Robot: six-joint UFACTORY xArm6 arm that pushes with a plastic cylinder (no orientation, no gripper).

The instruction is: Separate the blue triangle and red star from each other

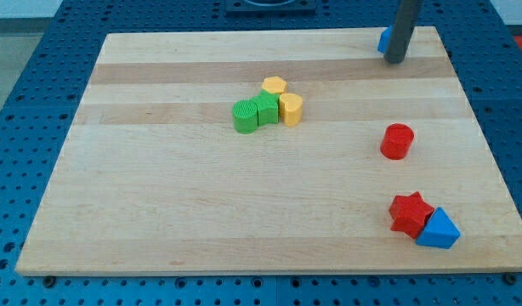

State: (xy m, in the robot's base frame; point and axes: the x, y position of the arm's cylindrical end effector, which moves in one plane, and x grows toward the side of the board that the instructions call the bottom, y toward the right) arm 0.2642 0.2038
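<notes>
The red star (411, 213) lies near the board's bottom right corner. The blue triangle (439, 229) touches it on its lower right side. My tip (395, 60) rests on the board near the view's top right edge, far above both blocks. A blue block (384, 40) sits just left of the rod, partly hidden behind it; its shape is not clear.
A red cylinder (397, 141) stands between my tip and the star. In the middle of the wooden board (159, 187), a green cylinder (245, 116), a green block (267, 110), a yellow heart (291, 110) and a yellow hexagon (275, 85) are clustered together.
</notes>
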